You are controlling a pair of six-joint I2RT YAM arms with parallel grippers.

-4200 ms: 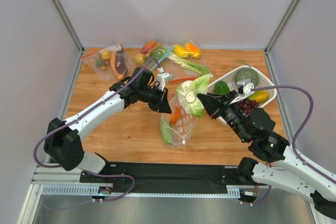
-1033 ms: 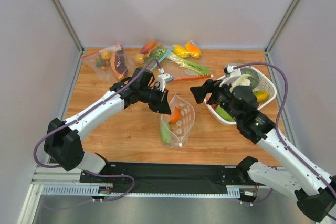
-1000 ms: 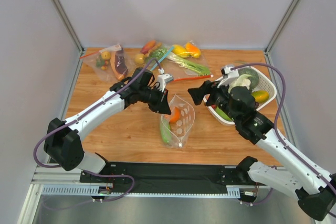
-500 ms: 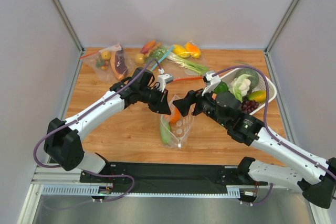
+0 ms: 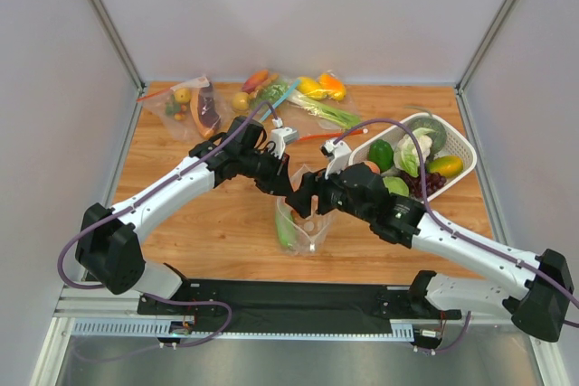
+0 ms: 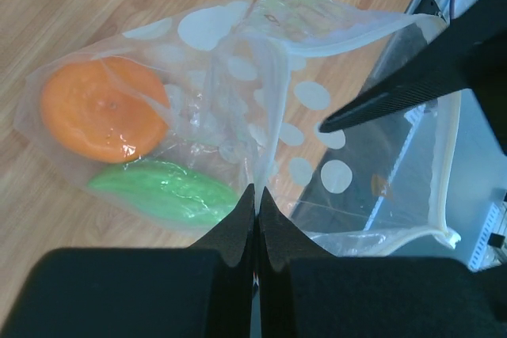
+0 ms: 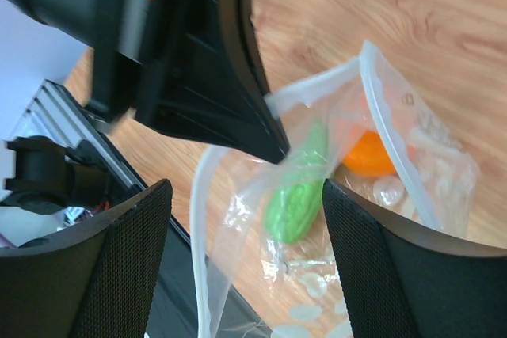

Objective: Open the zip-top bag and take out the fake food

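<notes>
Clear plastic, printed with rows of pale round dots, whitish zip strip along the rim: the zip-top bag (image 5: pixel 308 216) sits mid-bench (image 5: pixel 208 223), between my two arms. Mouth gapes wide, strip halves well apart. The film is crumpled and glossy, and the wood grain shows through it.

Left gripper (image 5: pixel 291 185): fingers pressed together, pinching one wall of the bag just under the rim. From the left wrist, that wall runs up as a taut fold from between the fingertips.

Right gripper (image 5: pixel 306 203): fingers spread, poised at the bag's open mouth. From the left wrist, one dark fingertip (image 6: pixel 333 123) points in over the dotted wall. I cannot tell whether it touches the film.

Inside the bag:
- round orange (image 6: pixel 99 120), dimpled skin, down toward the closed end
- elongated glossy green piece (image 6: pixel 162 191), just beside the orange, lying along the bag's lower side

White cauliflower (image 5: pixel 412 149) with green leaves lies in the white basket (image 5: pixel 460 144) on the right, among other toy produce.

Other filled bags (image 5: pixel 194 106) lie along the far edge.
</notes>
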